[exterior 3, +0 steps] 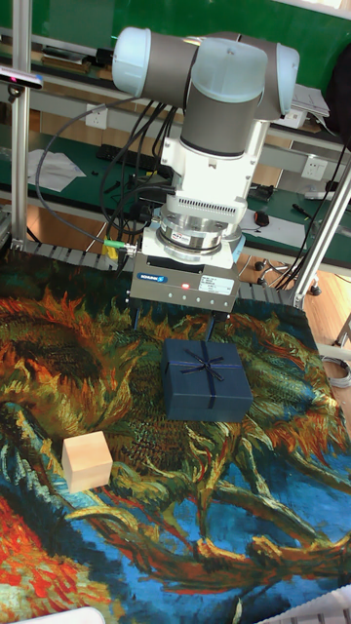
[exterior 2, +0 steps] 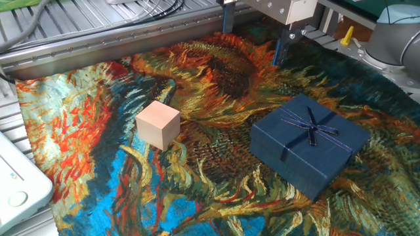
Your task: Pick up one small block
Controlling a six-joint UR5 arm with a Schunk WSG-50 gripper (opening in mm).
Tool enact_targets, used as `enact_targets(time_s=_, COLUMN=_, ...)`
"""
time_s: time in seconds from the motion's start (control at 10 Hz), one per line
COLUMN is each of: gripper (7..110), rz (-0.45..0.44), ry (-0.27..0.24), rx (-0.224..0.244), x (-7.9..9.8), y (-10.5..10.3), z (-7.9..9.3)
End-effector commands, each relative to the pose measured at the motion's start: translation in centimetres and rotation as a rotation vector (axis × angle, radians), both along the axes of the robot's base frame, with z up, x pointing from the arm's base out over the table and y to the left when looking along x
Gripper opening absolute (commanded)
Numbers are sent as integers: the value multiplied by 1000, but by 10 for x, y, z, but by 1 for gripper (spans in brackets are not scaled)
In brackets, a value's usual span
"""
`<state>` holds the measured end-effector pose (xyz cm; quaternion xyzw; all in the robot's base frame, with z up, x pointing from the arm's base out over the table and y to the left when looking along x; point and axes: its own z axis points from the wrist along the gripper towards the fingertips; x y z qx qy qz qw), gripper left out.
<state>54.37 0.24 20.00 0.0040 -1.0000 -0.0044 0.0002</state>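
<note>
Tall fixed view showed the gripper point(exterior 3: 172, 320) hanging under the arm's wrist with its two thin blue fingers point(exterior 2: 228, 19) spread wide and nothing between them. It hung over the far part of the sunflower-patterned cloth point(exterior 2: 85, 105), just behind the dark-blue gift box point(exterior 3: 207, 380). The box lay flat with its ribbon bow on top. The small block point(exterior 2: 157, 124) sat well apart from the gripper, on the cloth at the picture's left of the box and nearer the camera. It rested flat on one face. Being a cube, it had no long axis. In the fixed view it was turned so that one vertical edge faced the camera, with two side faces and the top showing. Its sides stood askew to the cloth's edges.
</note>
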Motion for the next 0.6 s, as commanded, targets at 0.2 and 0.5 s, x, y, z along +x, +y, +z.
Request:
enact_targets(time_s=0.2, gripper=7, rz=-6, ry=5, rx=40, x=-1, y=11, z=0)
enact_targets(time_s=0.5, gripper=7, rz=-6, ry=5, rx=40, x=-1, y=11, z=0)
